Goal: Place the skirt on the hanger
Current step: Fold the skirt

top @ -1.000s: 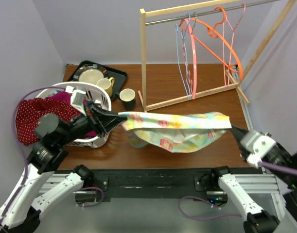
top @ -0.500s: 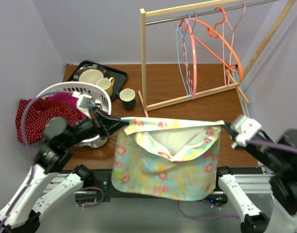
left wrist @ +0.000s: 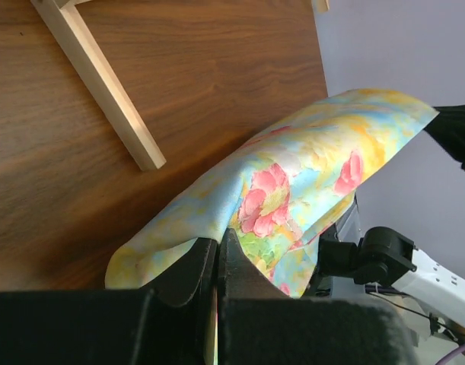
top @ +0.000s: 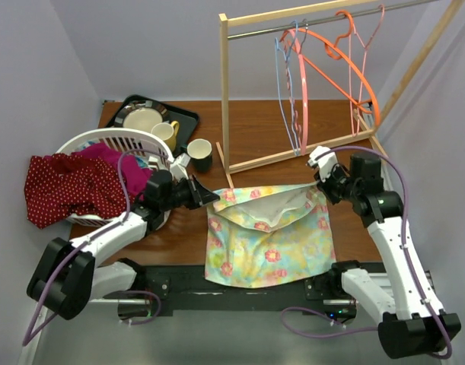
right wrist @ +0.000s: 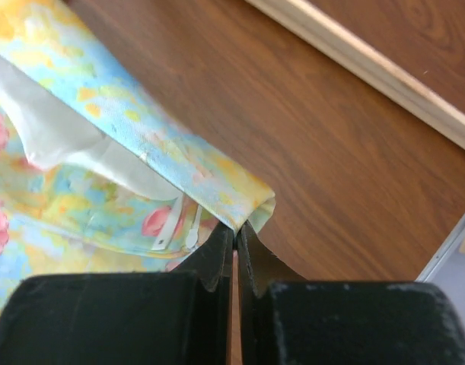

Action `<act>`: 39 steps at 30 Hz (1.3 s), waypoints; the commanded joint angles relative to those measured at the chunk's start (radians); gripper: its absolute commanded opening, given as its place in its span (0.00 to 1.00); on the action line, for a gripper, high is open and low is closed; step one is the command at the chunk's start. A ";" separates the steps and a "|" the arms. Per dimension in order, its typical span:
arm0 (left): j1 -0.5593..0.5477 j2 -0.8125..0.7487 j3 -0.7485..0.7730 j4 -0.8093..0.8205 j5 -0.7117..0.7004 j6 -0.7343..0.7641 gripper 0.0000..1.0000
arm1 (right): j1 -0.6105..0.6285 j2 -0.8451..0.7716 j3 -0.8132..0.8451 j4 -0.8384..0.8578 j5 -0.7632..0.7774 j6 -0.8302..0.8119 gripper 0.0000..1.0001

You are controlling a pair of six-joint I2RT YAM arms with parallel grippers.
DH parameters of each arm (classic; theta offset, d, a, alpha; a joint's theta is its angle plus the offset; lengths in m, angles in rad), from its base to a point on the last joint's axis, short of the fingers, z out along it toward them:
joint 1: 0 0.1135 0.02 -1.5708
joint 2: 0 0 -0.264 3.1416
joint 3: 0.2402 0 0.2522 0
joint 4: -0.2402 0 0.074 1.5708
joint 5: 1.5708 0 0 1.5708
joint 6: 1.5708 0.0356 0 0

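Here, nearest the arm bases: hem of the floral skirt at the front edge of the table, cloth lying flat and spread back across the wood.

Further in, waistband stretched left to right between the two arms, sagging open in the middle with the pale lining showing. Left fingers pinched fully shut on the left corner of the waistband; from the left wrist, cloth clamped with no gap. Right fingers likewise closed tight, on the right corner, the fold of the band nipped at the very tips in the right wrist view.

Just beyond the waistband and apart from it: slanted foot rail of the wooden rack. Above that, on the metal bar, blue wire hangers and, to their right, orange hangers.

So: long axis of the waistband roughly along the rack's foot, hangers up and away from both grips, over the right half of the band. Right arm clearly the nearer. Skirt not yet on any hanger; next, probably, a release of the band by both grippers, the skirt left on the table.

Well off to the far left, laundry basket, no part in this.
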 commanded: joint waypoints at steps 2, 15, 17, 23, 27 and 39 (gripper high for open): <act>0.031 -0.005 -0.040 0.061 0.088 -0.004 0.00 | -0.004 -0.087 -0.050 -0.020 -0.004 -0.208 0.00; -0.087 -0.044 -0.200 -0.102 0.156 -0.041 0.28 | -0.004 -0.114 -0.241 -0.290 0.033 -0.546 0.11; -0.096 -0.074 -0.191 -0.142 0.167 -0.030 0.53 | -0.003 -0.122 -0.215 -0.331 0.039 -0.546 0.40; -0.095 -0.295 0.049 -0.525 0.023 0.164 0.72 | -0.004 -0.147 0.063 -0.472 0.007 -0.443 0.70; -0.093 -0.361 0.193 -0.616 -0.059 0.325 0.77 | -0.004 -0.128 0.259 -0.509 -0.001 -0.354 0.73; -0.093 -0.390 0.233 -0.519 -0.264 0.605 0.83 | -0.003 0.109 0.820 -0.220 0.015 0.247 0.61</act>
